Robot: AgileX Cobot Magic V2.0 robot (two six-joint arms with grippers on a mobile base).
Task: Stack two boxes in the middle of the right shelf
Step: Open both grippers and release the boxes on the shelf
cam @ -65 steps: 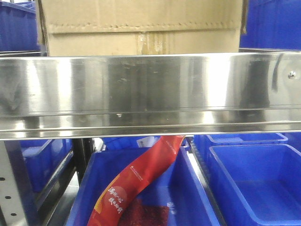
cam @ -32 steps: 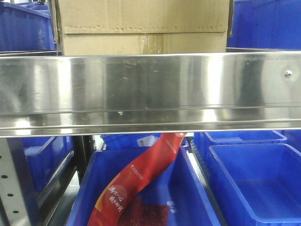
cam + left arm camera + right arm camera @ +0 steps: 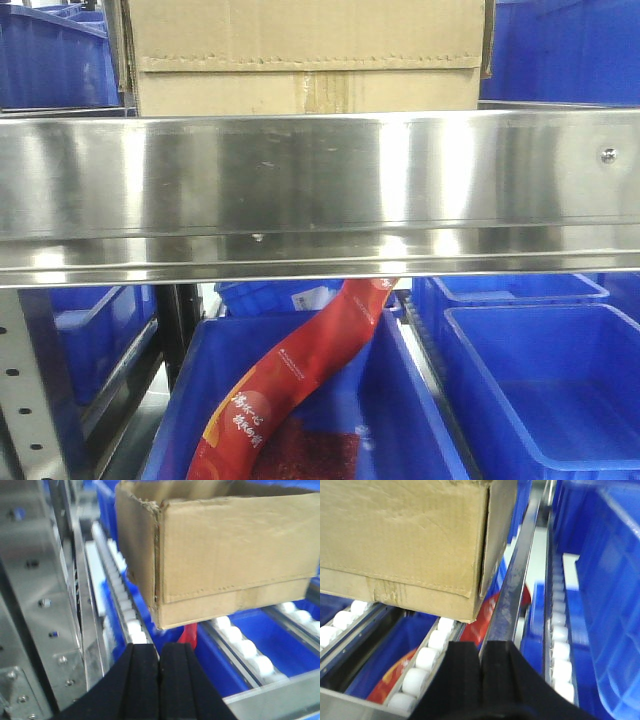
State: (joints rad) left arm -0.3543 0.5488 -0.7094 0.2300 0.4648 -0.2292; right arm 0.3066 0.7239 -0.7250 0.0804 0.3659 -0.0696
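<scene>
Since a second ago the cardboard box has shrunk a little in the front view, its left edge now further from the frame's corner, and the screw on the shelf rail sits a little further left. That box rests on white rollers of the shelf level, behind the shiny rail. Both claws are pressed together and hold nothing: the left claw and the right claw (each just short of the box). Below, a red packet lies in a blue bin.
</scene>
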